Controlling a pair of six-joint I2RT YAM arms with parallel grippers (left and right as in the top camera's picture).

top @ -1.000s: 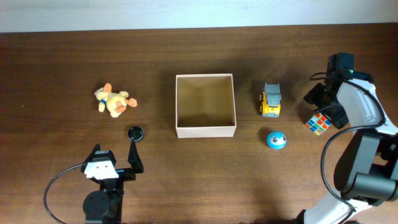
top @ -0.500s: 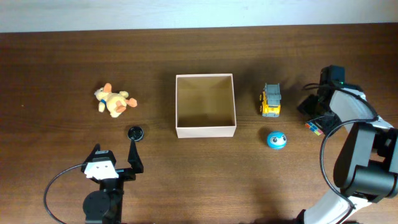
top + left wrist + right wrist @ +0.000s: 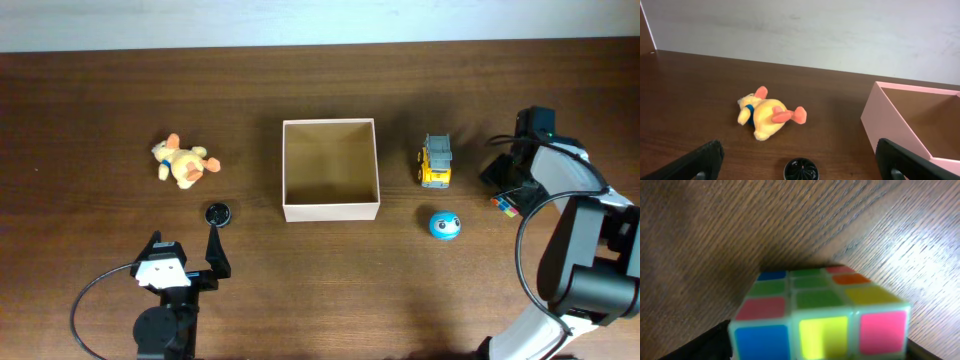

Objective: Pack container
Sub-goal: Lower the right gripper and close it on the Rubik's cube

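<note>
**If the hold is weak, the cube may fall**

Because the right gripper [image 3: 508, 180] is down low over the puzzle cube [image 3: 820, 315], one finger stands on each side of the toy. The fingers are partly open and very near the cube's sides. I cannot tell if they squeeze it or only stand next to it. The cube looks like it rests on the table [image 3: 100, 100].

The container [image 3: 330, 212] is well off to this hand's left, past the toy truck [image 3: 435, 162] and the blue ball [image 3: 445, 224]. Nothing is in it yet.

What could go wrong? The cube looks a little turned between the fingers, so they may press on its corners and make it twist or pop out. With a loose hold, it could drop on the way. A low path to the left could bump the truck.

The left gripper [image 3: 185, 250] is wide open and holds nothing.
</note>
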